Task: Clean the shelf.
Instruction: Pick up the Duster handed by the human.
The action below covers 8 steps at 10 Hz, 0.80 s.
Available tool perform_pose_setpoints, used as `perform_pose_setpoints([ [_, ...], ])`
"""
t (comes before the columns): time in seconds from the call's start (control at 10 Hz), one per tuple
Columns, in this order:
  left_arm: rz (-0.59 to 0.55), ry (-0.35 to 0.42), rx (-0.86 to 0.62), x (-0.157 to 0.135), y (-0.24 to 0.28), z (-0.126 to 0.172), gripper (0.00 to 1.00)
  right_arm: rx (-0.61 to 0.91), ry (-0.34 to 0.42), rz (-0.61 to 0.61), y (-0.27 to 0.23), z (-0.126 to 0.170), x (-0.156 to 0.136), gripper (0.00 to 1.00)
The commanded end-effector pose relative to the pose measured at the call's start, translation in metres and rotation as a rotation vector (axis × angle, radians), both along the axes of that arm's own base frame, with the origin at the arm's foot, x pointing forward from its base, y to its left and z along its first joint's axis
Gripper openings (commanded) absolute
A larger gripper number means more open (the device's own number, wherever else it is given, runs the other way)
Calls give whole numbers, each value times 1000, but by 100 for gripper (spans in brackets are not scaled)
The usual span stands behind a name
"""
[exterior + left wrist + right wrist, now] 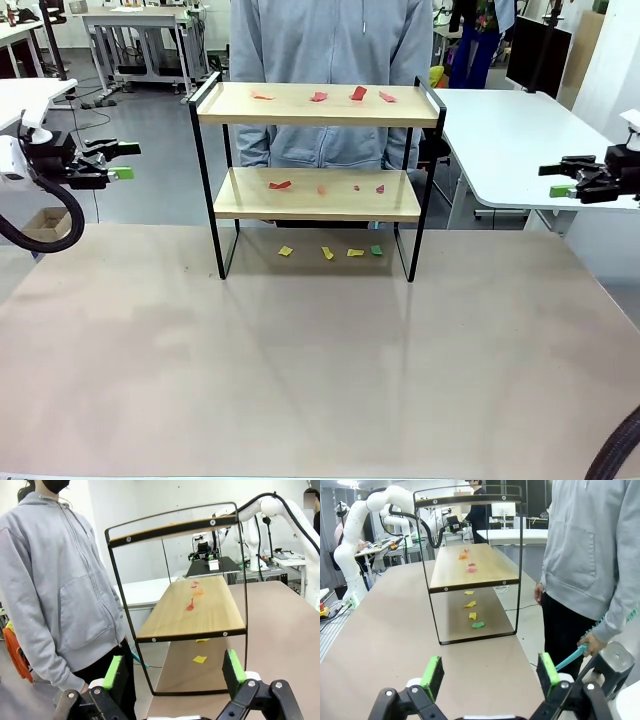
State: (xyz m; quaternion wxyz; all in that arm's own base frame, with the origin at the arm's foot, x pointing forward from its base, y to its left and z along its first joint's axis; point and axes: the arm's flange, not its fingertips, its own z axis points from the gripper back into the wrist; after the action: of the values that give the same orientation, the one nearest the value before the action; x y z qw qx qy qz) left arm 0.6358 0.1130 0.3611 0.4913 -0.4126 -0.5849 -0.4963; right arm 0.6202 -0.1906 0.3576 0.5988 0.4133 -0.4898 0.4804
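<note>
The shelf (318,105) stands at the table's far middle, two light wooden boards in a thin black frame. Several red paper scraps (358,93) lie on its top board, and more red scraps (280,185) on the lower board (318,205). Yellow scraps (327,253) and a green scrap (376,250) lie on the table under it. My left gripper (125,162) hovers open off the table's left edge. My right gripper (553,179) hovers open off the right edge. Both are far from the shelf. The left wrist view looks along the shelf (192,612) past open green pads (234,666); the right wrist view sees the shelf (470,567) from the other end.
A person in a grey hoodie (330,60) stands right behind the shelf, holding a teal-handled tool (570,657) low in one hand. A white side table (520,140) is at the right. The near brown tabletop (300,360) is bare.
</note>
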Motion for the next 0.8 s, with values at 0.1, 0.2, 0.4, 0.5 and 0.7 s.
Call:
perform_pose_setpoints([
  [0.1, -3, -16, -48, -14, -1, 9, 100, 20, -7, -28, 11, 9, -7, 100],
  [0.2, 2, -16, -48, -14, 0, 8, 100, 22, -6, -30, 11, 10, -7, 100],
  [0.4, 24, -31, -76, -13, 5, 11, 100, 17, -11, -49, 11, 12, -6, 100],
  [0.5, 32, -19, -86, -11, 4, 10, 100, 14, -7, -33, 13, 13, -4, 100],
  [0.7, -1, -6, -33, -7, 5, 6, 100, 2, -7, -3, 3, 7, -3, 100],
])
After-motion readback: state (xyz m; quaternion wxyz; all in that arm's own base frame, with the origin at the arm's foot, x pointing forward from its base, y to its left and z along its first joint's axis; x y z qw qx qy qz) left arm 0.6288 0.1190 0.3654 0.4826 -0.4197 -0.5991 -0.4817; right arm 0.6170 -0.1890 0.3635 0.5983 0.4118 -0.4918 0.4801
